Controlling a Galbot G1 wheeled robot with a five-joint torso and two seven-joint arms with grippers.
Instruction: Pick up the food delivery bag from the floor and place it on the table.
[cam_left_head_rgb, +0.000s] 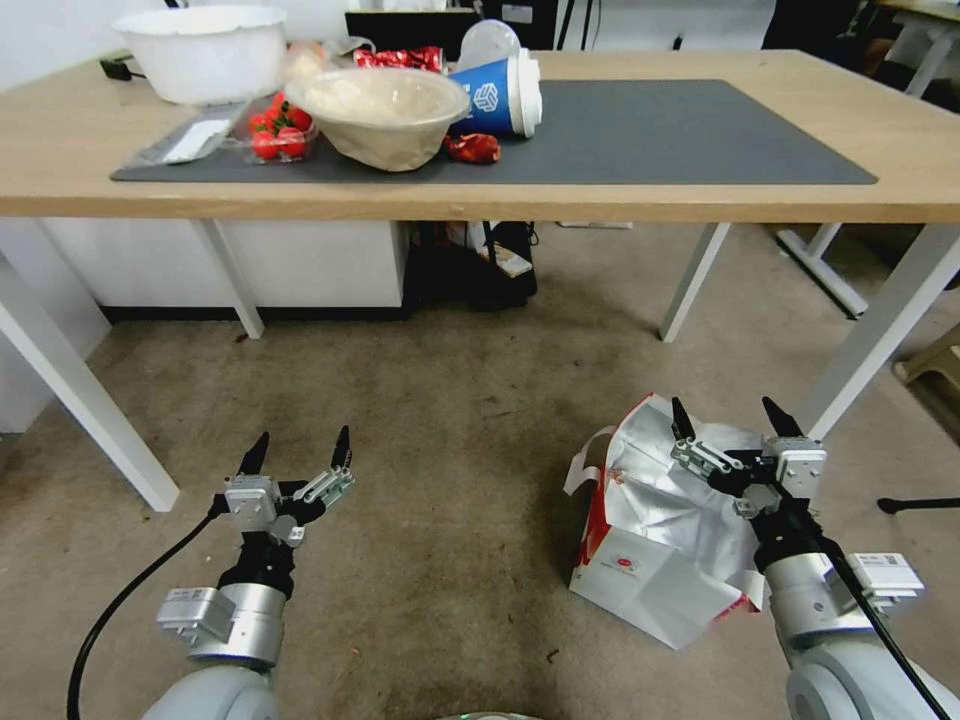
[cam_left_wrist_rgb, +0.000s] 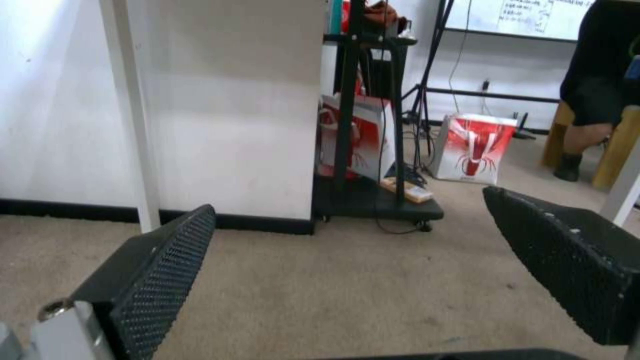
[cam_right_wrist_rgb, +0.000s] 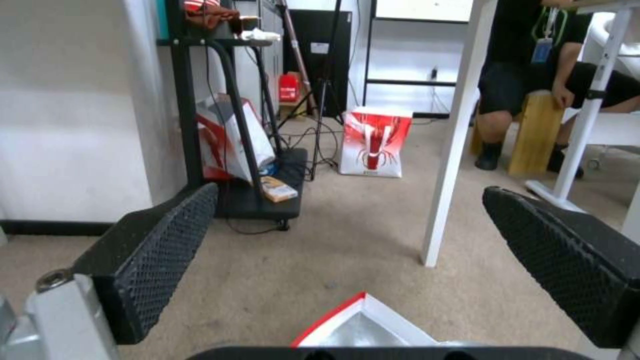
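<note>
Right gripper (cam_left_head_rgb: 735, 420) hangs with its fingers spread wide and empty at the lower right of the head view, poised directly over the open mouth of the food delivery bag (cam_left_head_rgb: 655, 545), which sits slumped on the floor (cam_left_head_rgb: 450, 420) just in front of the table's white leg. In the right wrist view the bag's red-and-white rim and a patch of its silver lining (cam_right_wrist_rgb: 363, 327) peek up at the bottom centre of the frame, between the two black textured pads (cam_right_wrist_rgb: 160, 250), so the claw seems pointed level ahead above the opening but not yet touching it. Left gripper (cam_left_head_rgb: 297, 455) waits at the lower left of the head view, likewise open and holding nothing, well apart from the bag. To do this step well, the right claw should probably come down onto a firm part, a strap handle (cam_left_head_rgb: 585, 470) or a folded edge of the rim, rather than the loose foil, which looks likely to crumple or slip. The table (cam_left_head_rgb: 640, 205) spans the top of the frame, its dark mat (cam_left_head_rgb: 680, 125) bare on the right side, a sensible landing spot.
</note>
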